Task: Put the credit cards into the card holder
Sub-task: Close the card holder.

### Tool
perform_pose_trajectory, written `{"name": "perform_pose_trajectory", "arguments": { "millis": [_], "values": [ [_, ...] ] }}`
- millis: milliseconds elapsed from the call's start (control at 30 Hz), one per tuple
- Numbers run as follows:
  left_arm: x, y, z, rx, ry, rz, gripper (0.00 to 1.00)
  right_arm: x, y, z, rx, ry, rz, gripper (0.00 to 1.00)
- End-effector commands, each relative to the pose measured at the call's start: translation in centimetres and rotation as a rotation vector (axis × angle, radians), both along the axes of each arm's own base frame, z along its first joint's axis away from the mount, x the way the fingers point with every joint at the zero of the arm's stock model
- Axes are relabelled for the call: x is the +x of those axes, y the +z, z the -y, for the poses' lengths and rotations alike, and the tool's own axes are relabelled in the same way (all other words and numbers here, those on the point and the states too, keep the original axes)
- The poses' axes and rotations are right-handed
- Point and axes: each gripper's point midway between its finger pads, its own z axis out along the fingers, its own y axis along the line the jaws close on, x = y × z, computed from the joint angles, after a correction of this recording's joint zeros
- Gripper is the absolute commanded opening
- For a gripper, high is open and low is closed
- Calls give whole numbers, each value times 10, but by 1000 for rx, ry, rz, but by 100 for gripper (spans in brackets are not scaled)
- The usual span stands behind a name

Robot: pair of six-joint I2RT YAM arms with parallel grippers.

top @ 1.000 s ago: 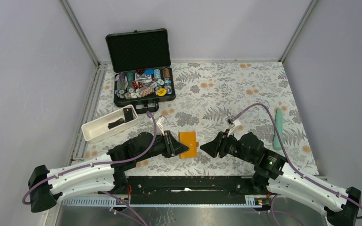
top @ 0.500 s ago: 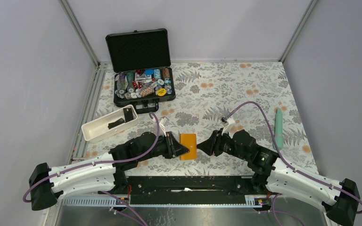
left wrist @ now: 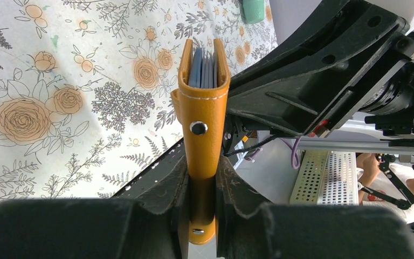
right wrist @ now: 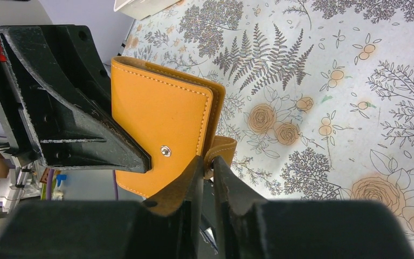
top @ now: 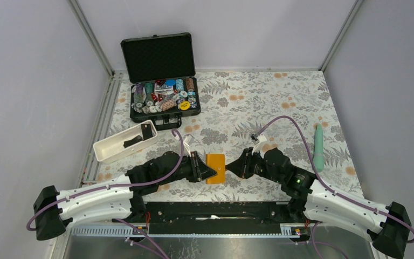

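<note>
Orange leather-like covers mark the card holder (top: 215, 168), which is found at the near middle of the flower-patterned table (top: 269, 102), between the two hands. It is clamped at its left edge by the left hand (top: 210, 172), whose fingers are clenched on both covers. In the left wrist view the holder is seen edge-on, slightly spread, with blue sleeves (left wrist: 204, 70) showing between the covers. On the opposite side the snap tab (right wrist: 222, 147) is pinched by the right hand (top: 230, 168), whose fingers are drawn almost together around it. The holder is held clear of the cloth. A white tray (top: 110, 150) is set well to the left, with dark items (top: 147, 131) inside that are too small to be identified. A black case (top: 161, 59) full of poker chips (top: 164, 97) is placed open at the far left. A green object (top: 318, 147) is laid near the right edge.
</note>
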Motion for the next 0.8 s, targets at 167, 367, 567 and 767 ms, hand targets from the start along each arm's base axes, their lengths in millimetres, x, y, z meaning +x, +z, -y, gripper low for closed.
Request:
{"name": "perform_pose_trajectory", "arguments": {
  "millis": [167,367,567,767],
  "values": [
    [7,40,10,-97,15,61,0,3,27,-6,58,7,44,5],
    [12,29,4,-44,59,40,0,0,40,-5,110,8,52,0],
    [18,29,2,-41,98,35,0,2,36,-1,103,-15,50,0],
    [16,30,10,-44,81,28,0,-2,48,-11,168,26,56,0]
  ]
}}
